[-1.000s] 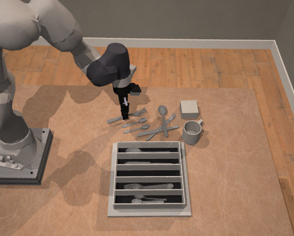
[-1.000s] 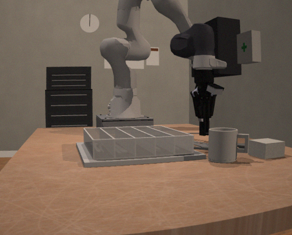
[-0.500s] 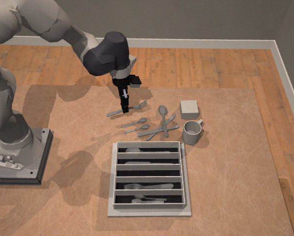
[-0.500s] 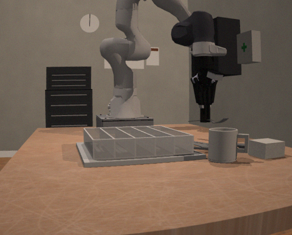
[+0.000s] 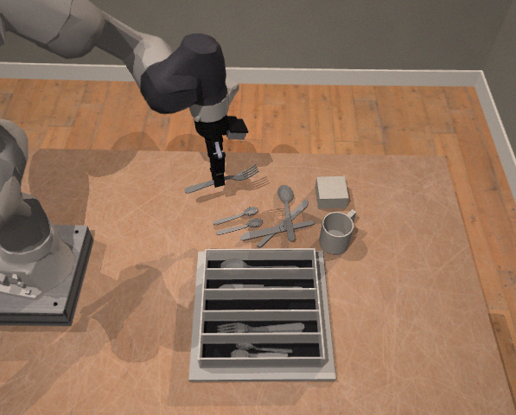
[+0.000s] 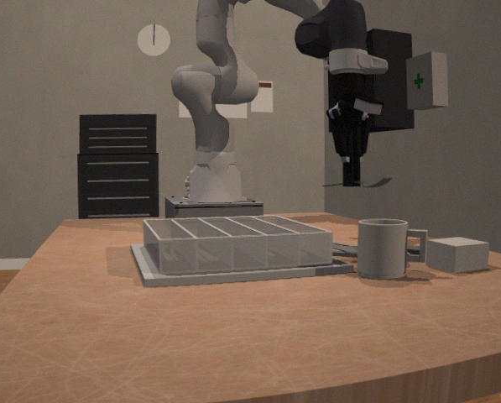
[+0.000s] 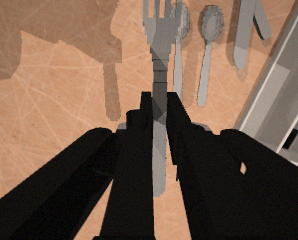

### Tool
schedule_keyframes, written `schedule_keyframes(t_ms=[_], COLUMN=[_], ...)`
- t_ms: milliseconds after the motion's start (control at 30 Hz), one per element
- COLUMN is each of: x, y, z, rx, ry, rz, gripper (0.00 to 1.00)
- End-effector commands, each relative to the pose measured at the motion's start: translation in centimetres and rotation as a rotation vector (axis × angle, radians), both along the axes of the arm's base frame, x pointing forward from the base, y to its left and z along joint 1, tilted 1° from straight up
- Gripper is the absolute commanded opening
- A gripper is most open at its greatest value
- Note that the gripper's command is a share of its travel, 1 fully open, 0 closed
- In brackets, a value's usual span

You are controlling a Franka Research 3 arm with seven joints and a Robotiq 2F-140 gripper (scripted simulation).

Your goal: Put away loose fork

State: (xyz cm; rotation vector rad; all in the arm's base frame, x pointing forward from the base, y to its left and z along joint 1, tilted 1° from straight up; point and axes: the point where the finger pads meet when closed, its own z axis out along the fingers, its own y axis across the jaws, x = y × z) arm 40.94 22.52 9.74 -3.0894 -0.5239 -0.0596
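Note:
My gripper (image 5: pixel 219 181) (image 6: pixel 351 184) (image 7: pixel 158 107) is shut on the loose fork (image 5: pixel 243 175) (image 6: pixel 377 183) (image 7: pixel 160 41) at its handle. The fork hangs level, well above the table, tines to the right and handle end to the left in the top view. The tray (image 5: pixel 261 362) (image 6: pixel 242 255) has five slots. The fork slot, second from the front in the top view, holds forks (image 5: pixel 266 328) with tines to the left and handles to the right. The front slot holds small spoons (image 5: pixel 266 354). The two back slots hold a spoon (image 5: pixel 233 263) and a knife (image 5: pixel 245 286). The middle slot shows nothing in it.
Two small spoons (image 5: pixel 251 211) (image 5: pixel 254 222) lie behind the tray. A large spoon (image 5: pixel 285 194) lies across knives (image 5: pixel 253 234) to their right. A mug (image 5: pixel 335 236) (image 6: pixel 381 251) stands near the tray's back right corner, with a pale block (image 5: pixel 332 193) (image 6: pixel 457 254) behind it.

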Motion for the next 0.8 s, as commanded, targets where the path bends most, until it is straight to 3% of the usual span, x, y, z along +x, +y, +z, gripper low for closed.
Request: schedule_keyframes(t_ms=[0,233,767], x=[-0.7,-0.7,-0.7], y=[-0.3,-0.3,-0.3], z=[0.8,1.8,1.9], rx=[-0.007,-0.007,-0.007], ry=[0.023,0.023,0.023], rz=[0.028,0.028,0.028], gripper=[0.13,0.13,0.13])
